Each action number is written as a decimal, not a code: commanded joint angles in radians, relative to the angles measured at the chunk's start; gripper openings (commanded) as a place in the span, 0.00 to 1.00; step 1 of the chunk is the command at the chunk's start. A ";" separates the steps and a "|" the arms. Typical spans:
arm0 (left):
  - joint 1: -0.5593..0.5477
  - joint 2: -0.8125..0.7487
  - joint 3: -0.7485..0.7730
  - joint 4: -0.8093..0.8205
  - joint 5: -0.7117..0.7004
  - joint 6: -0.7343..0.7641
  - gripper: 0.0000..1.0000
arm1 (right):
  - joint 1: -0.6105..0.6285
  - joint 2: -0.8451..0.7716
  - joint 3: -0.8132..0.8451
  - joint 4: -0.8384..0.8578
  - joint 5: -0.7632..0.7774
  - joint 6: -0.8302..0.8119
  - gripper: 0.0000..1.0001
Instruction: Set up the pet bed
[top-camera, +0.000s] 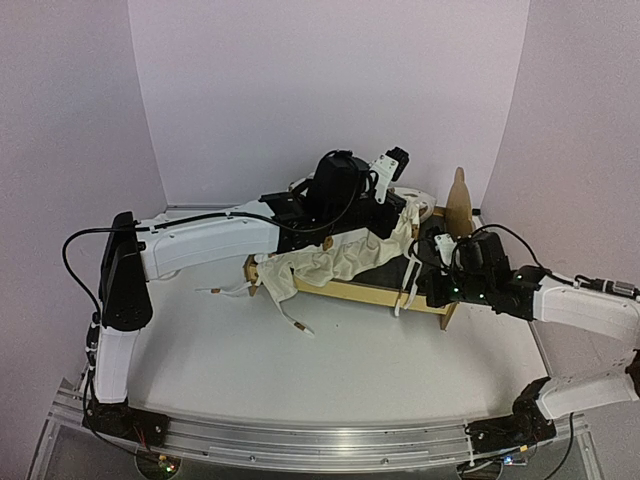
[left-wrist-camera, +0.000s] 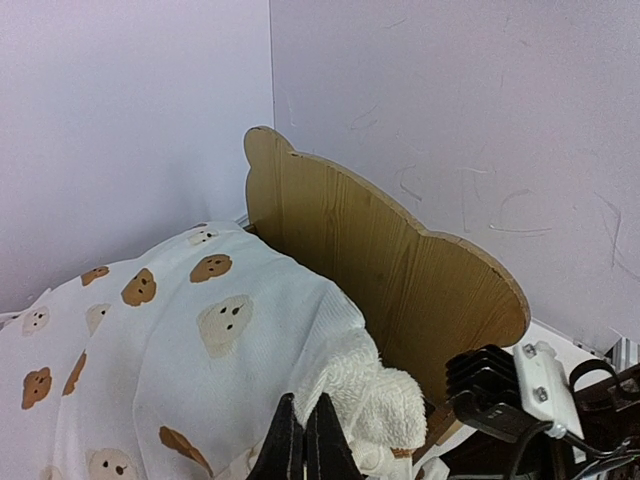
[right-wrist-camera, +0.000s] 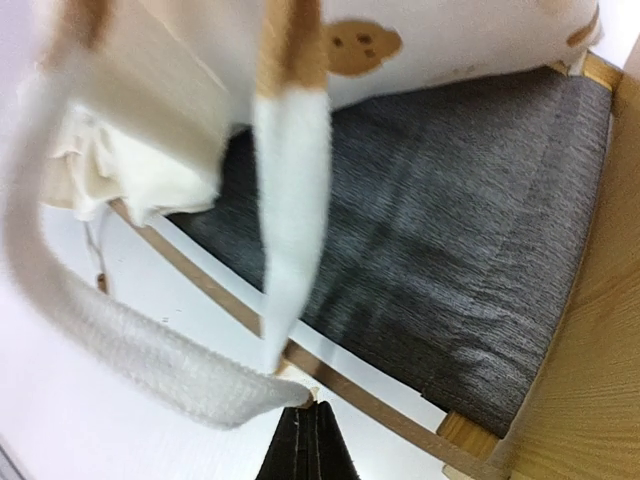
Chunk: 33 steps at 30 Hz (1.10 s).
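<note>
The pet bed is a light plywood frame in the middle of the table, with its bear-ear headboard at the right end and a dark grey felt base. A cream bear-print cushion hangs bunched over the frame. It is lifted at its far right corner, where my left gripper is shut on its fluffy edge next to the headboard. My right gripper is above the bed's front rail, shut on the end of a white cushion tie. Another tie dangles in front of the felt.
Loose ties trail from the cushion onto the white table to the left of the bed. The pale round shape at the back of the bed is part of the cushion. Walls close in on three sides.
</note>
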 joint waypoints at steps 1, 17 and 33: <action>0.000 -0.087 -0.007 0.072 0.000 0.012 0.00 | -0.002 -0.056 -0.005 0.039 -0.119 0.029 0.00; 0.015 -0.136 -0.109 0.129 -0.017 0.000 0.00 | 0.024 0.250 0.111 0.261 -0.419 0.189 0.00; 0.058 -0.158 -0.219 0.194 0.025 -0.045 0.00 | 0.043 0.102 0.104 -0.036 -0.369 0.098 0.39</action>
